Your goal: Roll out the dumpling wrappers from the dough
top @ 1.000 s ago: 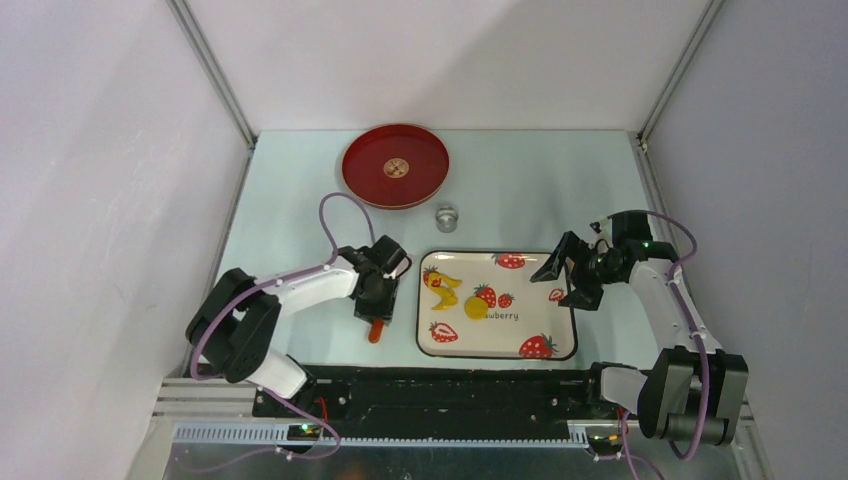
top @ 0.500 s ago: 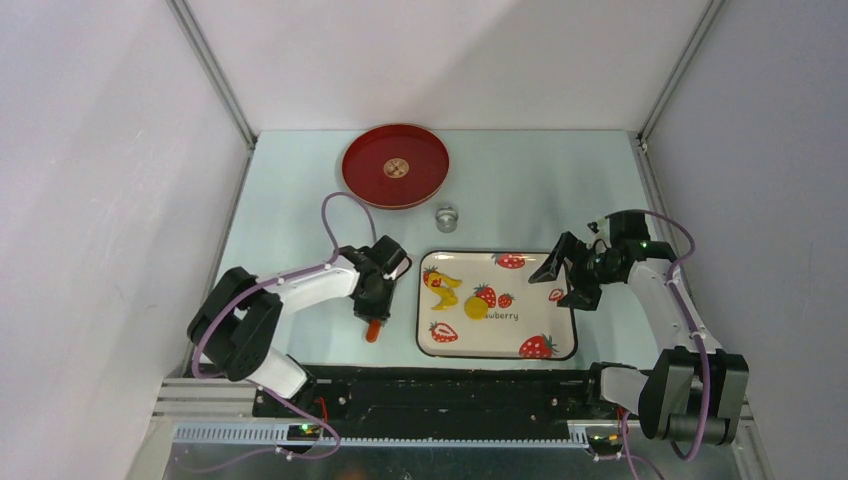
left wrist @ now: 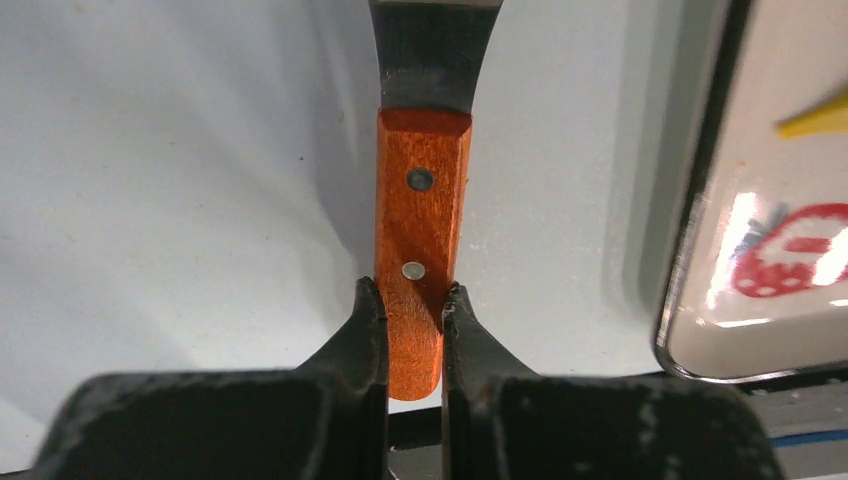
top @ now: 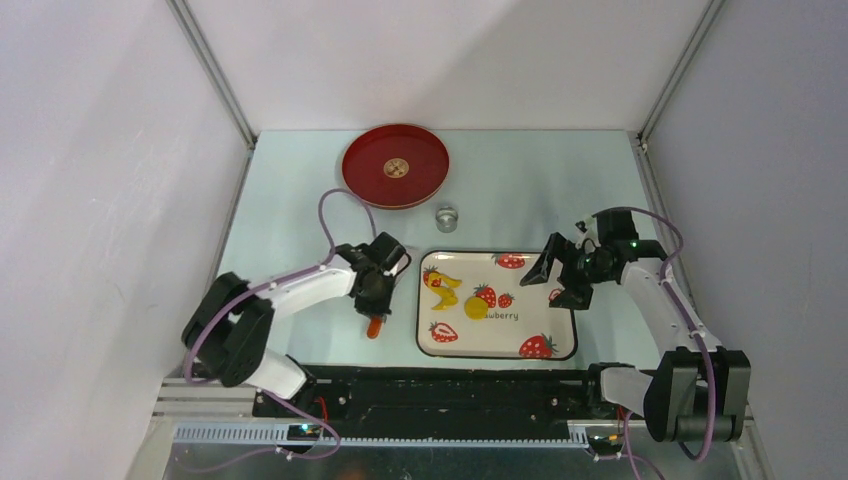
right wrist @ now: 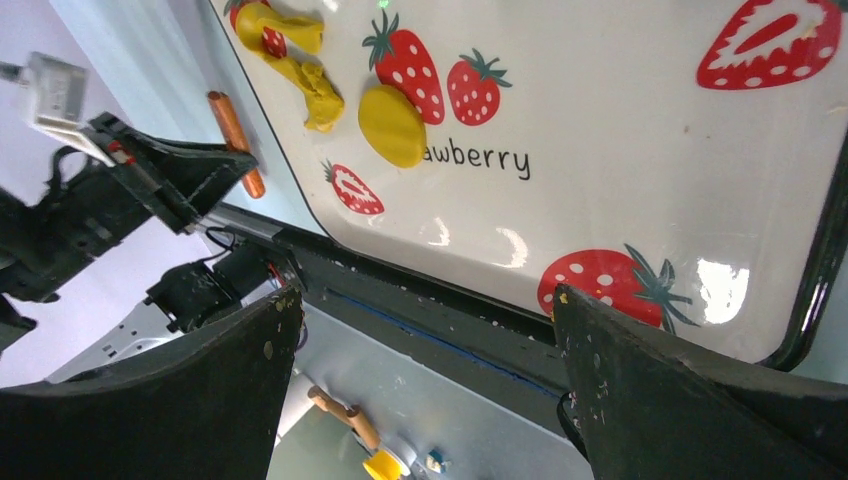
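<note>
The dough (right wrist: 295, 60) is an irregular yellow lump in the tray's far-left corner. It lies just to the right of the left gripper (left wrist: 413, 300) and across the tray from the right gripper (right wrist: 425, 295). One flat round dumpling wrapper (right wrist: 392, 125) sits close beside it, nearer the tray's middle, ahead of and between the right gripper's spread fingers.

The strawberry-printed tray (top: 500, 356) lies between the two grippers. The left gripper is clamped narrowly on the lower end of a wooden-handled tool (left wrist: 420, 200). Its dark blade (left wrist: 425, 55) points away from the wrist over the bare table (left wrist: 150, 180), just outside the tray's rim. Whether the tool is lifted or resting cannot be told. The right gripper stands wide open and holds nothing, over the tray's right edge.

The step looks like bringing the tool to the dough. To do it well, the left gripper should probably clear the raised rim before moving right. It should keep the handle square in its fingers and come down on the lump, not the finished wrapper.
</note>
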